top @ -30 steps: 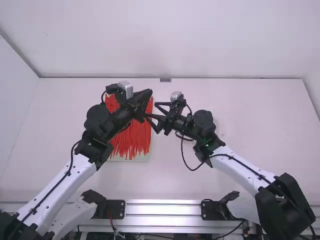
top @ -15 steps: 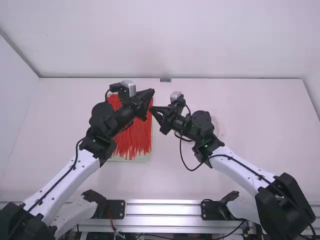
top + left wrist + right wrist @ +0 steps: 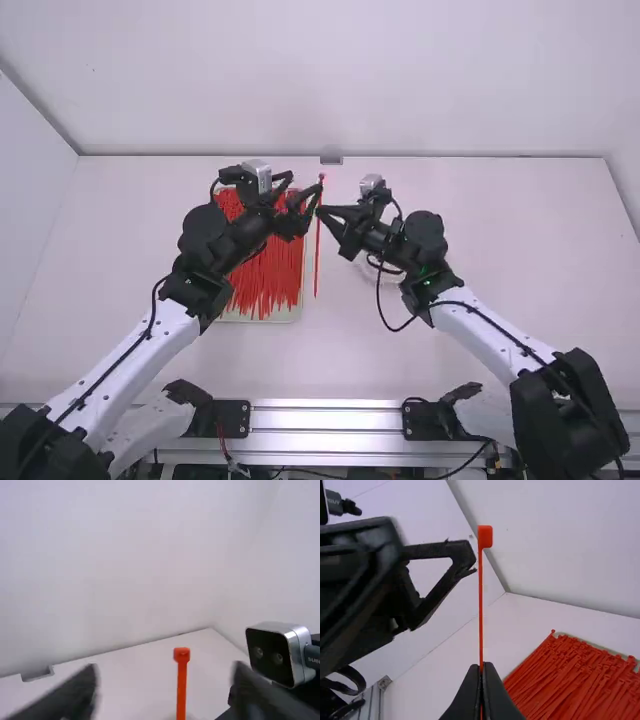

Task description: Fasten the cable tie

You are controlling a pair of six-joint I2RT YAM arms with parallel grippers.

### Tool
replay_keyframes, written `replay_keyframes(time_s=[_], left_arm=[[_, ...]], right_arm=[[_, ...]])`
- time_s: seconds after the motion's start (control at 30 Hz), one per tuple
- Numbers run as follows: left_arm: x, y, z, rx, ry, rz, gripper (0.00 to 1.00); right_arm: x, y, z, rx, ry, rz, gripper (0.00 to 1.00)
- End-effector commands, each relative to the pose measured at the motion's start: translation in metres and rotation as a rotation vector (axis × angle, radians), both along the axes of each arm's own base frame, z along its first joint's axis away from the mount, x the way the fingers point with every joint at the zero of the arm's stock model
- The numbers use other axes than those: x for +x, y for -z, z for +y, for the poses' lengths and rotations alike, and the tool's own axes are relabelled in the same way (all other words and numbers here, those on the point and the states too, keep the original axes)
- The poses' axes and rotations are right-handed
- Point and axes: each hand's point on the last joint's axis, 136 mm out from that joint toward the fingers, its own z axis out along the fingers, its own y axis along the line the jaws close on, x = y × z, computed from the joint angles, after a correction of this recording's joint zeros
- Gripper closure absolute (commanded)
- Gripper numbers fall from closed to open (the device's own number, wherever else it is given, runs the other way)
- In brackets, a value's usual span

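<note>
Now upright: tie [image 3: 317,240] in right pincer [image 3: 481,677]

Cable tie [image 3: 181,685]: lower length cut off at the left wrist view's edge, tail in view below the pinched fingers of the right gripper [image 3: 481,667]; fingers [image 3: 75,695] of the left gripper [image 3: 164,670] blurred, dark, edge-cropped; pile of red ties [image 3: 265,275] partly hidden under the left arm [image 3: 215,240].

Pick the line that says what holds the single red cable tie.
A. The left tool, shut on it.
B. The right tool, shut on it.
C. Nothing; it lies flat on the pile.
B: the right tool is shut on the cable tie, which stands upright, while the left tool is open with its fingers apart.
</note>
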Motion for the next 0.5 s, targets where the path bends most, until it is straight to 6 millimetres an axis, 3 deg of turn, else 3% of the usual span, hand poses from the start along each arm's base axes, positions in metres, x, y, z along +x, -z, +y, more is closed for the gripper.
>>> replay_keyframes(time_s=[0.0,0.27,0.47], left_arm=[[-0.007,-0.009,0.002,-0.002,0.000,-0.033,0.01],[-0.008,-0.001,0.023,0.057,-0.050,-0.005,0.01],[-0.021,-0.004,0.031,0.120,0.077,-0.054,0.01]], right_arm=[[-0.005,-0.014,-0.003,0.014,-0.072,-0.026,1.00],[-0.007,-0.014,-0.034,0.001,-0.150,-0.035,1.00],[-0.010,-0.012,-0.064,-0.015,-0.211,-0.049,1.00]])
